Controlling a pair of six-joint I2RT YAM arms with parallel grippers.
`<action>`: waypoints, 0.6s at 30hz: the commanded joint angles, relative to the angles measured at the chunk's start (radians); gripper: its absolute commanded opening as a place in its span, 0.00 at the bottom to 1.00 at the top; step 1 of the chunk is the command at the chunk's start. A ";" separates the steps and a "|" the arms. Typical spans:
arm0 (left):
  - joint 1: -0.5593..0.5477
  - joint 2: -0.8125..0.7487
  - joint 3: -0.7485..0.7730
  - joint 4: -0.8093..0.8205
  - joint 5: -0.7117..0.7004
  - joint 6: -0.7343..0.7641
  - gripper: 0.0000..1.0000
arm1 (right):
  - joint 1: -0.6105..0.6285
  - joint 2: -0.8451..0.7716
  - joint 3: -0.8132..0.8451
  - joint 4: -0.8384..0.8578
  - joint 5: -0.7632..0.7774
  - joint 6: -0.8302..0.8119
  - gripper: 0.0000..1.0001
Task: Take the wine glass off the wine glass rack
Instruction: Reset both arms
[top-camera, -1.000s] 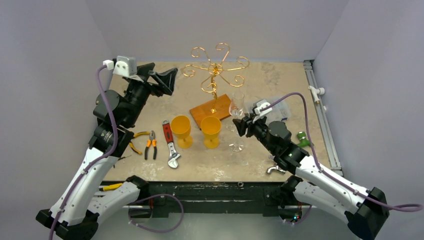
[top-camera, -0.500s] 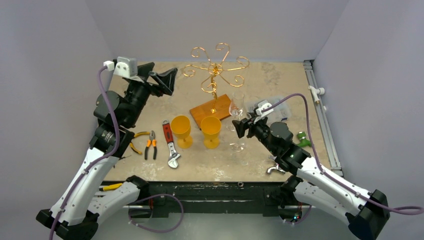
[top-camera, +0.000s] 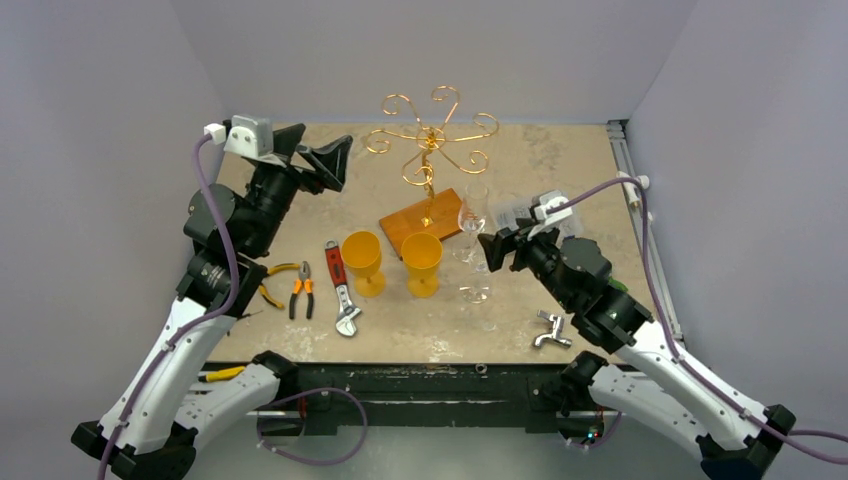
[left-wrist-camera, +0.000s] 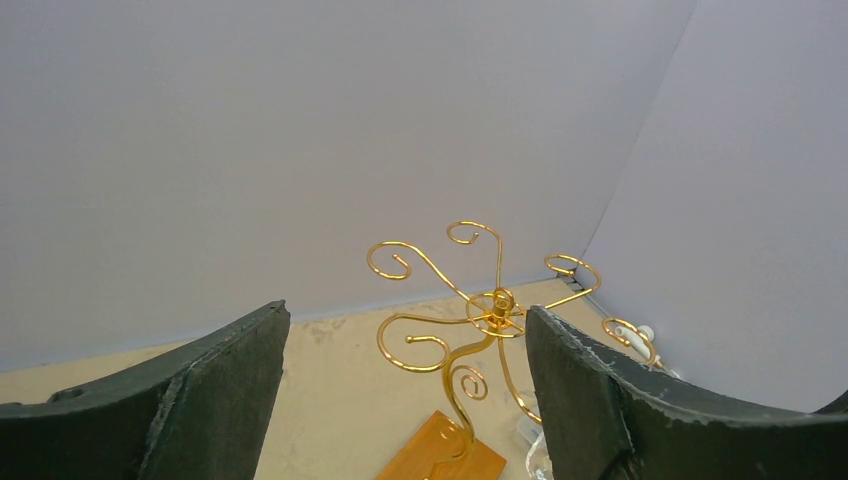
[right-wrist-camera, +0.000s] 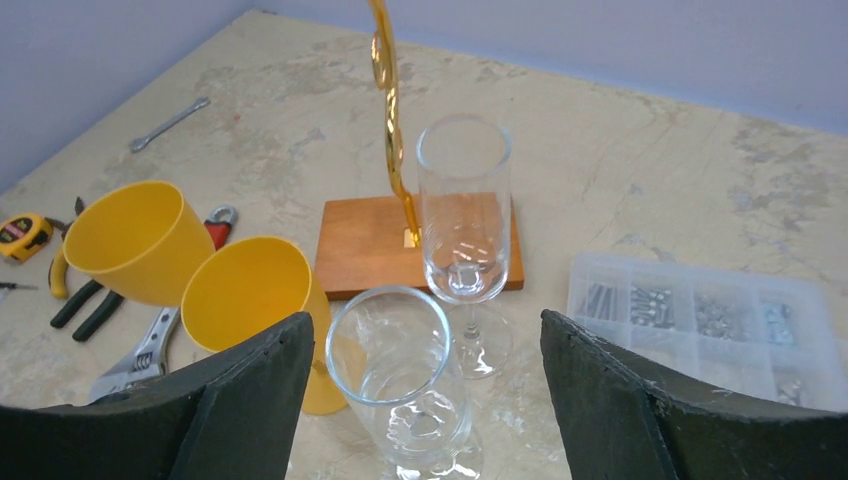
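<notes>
my right arm has backed off to the right since half a second ago, and the right claw (top-camera: 497, 249) has let go: the wine glass (right-wrist-camera: 392, 372) now stands on its own foot on the desk (right-wrist-camera: 650, 170) instead of in my grip.

nearest the wrist camera, the glass sits upright just ahead of the fingers, which are spread wide to either side of it and touch nothing. i read that as a clean release, with the gap kept broad so the retreat doesn't clip the bowl. just to its left are two yellow cups (right-wrist-camera: 250, 300), the closer one almost against the glass, so there was little room to set it down.

behind the glass a flute (right-wrist-camera: 464, 210) stands upright by the front edge of the rack (right-wrist-camera: 370, 245), at its wooden base. a clear parts box (right-wrist-camera: 700, 310) lies off to the right. further out, the rack's curled arms carry nothing that i can see, so i judge the task all but finished.

farthest, the left claw (top-camera: 322, 150) hangs raised on the left side, its fingers wide apart and empty, pointed at the rack top. i take it as parked there to watch and stay out of the right arm's path. the risk left is nudging the glass into the cup or the flute while withdrawing.
</notes>
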 joint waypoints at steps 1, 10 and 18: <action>0.005 -0.009 -0.003 0.044 -0.003 0.027 0.85 | 0.005 -0.023 0.135 -0.120 0.116 -0.061 0.81; 0.005 -0.005 -0.001 0.045 0.007 0.029 0.86 | 0.005 0.055 0.349 -0.265 0.103 -0.017 0.83; 0.006 -0.017 0.010 0.003 0.004 0.052 0.86 | 0.005 0.203 0.613 -0.354 0.294 0.217 0.85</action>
